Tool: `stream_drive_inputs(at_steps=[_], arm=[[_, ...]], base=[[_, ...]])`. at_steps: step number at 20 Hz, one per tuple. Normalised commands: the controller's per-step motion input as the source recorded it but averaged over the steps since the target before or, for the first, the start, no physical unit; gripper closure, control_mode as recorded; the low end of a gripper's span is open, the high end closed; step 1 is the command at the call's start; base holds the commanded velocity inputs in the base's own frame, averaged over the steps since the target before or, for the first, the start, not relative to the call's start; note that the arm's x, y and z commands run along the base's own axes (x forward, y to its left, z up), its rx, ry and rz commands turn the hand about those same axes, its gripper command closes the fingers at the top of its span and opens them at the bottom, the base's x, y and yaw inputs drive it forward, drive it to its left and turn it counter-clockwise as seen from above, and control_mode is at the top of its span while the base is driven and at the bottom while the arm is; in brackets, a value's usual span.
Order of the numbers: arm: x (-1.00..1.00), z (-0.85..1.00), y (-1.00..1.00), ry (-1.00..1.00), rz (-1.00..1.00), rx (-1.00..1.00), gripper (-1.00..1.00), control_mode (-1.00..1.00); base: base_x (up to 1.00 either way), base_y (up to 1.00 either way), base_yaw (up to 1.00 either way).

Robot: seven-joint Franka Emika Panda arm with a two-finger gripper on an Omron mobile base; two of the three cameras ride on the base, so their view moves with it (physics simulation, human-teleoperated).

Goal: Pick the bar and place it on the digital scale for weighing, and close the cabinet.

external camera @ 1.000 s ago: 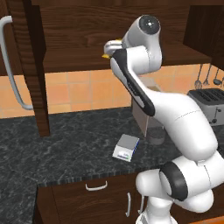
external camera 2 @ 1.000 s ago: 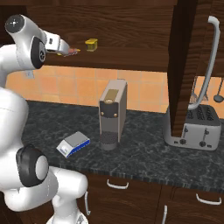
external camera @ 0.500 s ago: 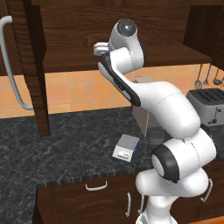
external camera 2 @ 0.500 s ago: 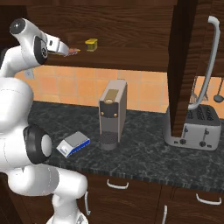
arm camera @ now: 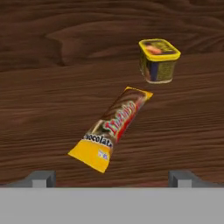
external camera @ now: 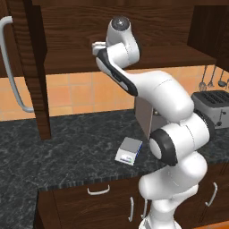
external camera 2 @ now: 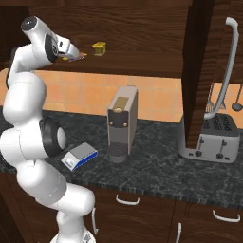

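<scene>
The bar (arm camera: 111,127) lies flat and slanted on the wooden shelf of the cabinet (external camera 2: 142,33), red-brown in the middle with yellow ends. My gripper (arm camera: 113,178) is open, its fingertips (arm camera: 41,177) spread wide on either side of the bar's near yellow end without touching it. From the right base I see the gripper (external camera 2: 71,53) up at the shelf edge, right by the bar (external camera 2: 80,56). The digital scale (external camera 2: 79,156) sits on the dark counter below, seen from the left too (external camera: 129,150). Both cabinet doors (external camera: 33,67) (external camera 2: 201,71) stand open.
A small yellow jar (arm camera: 159,60) stands on the shelf just beyond the bar. A grey coffee machine (external camera 2: 122,123) stands on the counter right of the scale, and a toaster (external camera 2: 213,137) lies further right below the open door's long handle (external camera 2: 228,61). Utensils (external camera 2: 237,102) hang on the wall.
The arm has folded and its upper joints have swung left, carrying the hand slightly closer to the bar. The jaws have stayed open; the bar and jar have not moved.
</scene>
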Motion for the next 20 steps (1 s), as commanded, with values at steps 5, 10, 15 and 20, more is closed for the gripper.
stream_drive_inputs(at_steps=[5, 10, 15, 20], arm=[[0.45, -0.15, 0.00, 0.01, 0.00, 0.00, -1.00, -1.00], [0.51, -0.18, 0.01, 0.00, 0.00, 0.00, -1.00, -1.00], [0.40, -0.18, 0.02, 0.03, -0.02, 0.00, -1.00, -1.00], [0.27, -0.15, 0.00, 0.02, 0.00, 0.00, 1.00, -1.00]], base=[[0.00, 0.00, 0.00], [0.00, 0.00, 0.00], [0.00, 0.00, 0.00], [0.00, 0.00, 0.00]])
